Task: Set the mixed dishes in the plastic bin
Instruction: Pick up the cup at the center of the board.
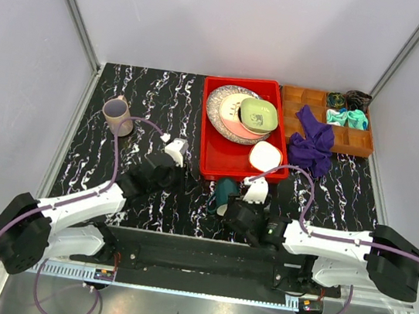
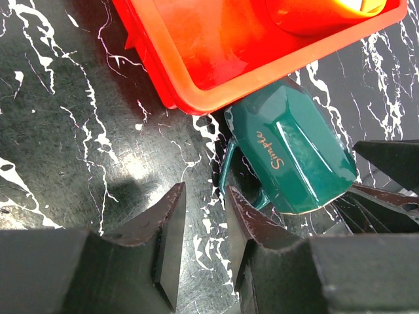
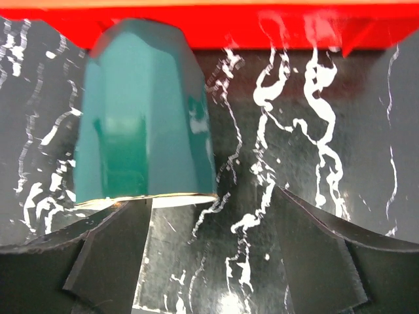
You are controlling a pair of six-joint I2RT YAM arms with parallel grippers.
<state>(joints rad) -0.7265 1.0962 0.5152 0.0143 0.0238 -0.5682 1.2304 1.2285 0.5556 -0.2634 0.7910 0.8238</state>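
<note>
The dark green mug [image 3: 144,124] lies tipped on the table against the red bin's [image 1: 204,125] near wall, so the right claw [image 3: 209,216] gapes wide at its mouth, seemingly to straddle it, the left claw [image 2: 206,196] narrowly parted, empty.

Two plates [image 1: 219,100] [image 1: 238,134], two bowls [image 1: 258,115] [image 1: 265,156], two cups [image 1: 118,115] [image 1: 224,194] (one tipped over), one bin [image 1: 223,160]
</note>
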